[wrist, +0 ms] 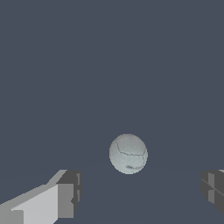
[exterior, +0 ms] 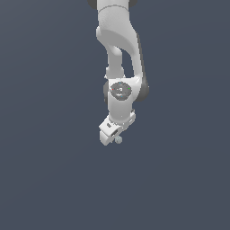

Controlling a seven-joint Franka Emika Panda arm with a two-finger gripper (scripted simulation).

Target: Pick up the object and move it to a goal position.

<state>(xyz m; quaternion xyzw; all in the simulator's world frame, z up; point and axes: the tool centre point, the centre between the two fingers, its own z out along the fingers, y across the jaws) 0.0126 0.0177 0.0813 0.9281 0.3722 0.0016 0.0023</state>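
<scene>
The object is a tiny pale grey-green ball (exterior: pixel 118 139), sitting just below the tip of the white gripper (exterior: pixel 113 136) in the exterior view. In the wrist view the ball (wrist: pixel 128 154) appears large, with faint crack-like lines, lying ahead of the gap between the two dark fingertips (wrist: pixel 72 192). The gripper (wrist: pixel 140 192) is open, its jaws set far wider than the ball and touching nothing. The ball rests free on the dark surface, slightly beyond the fingertips rather than between them.
The white arm (exterior: pixel 117 45) comes down from the top of the exterior view. Around it lies only a plain dark blue-grey surface (exterior: pixel 49 170), with no other objects or marks showing.
</scene>
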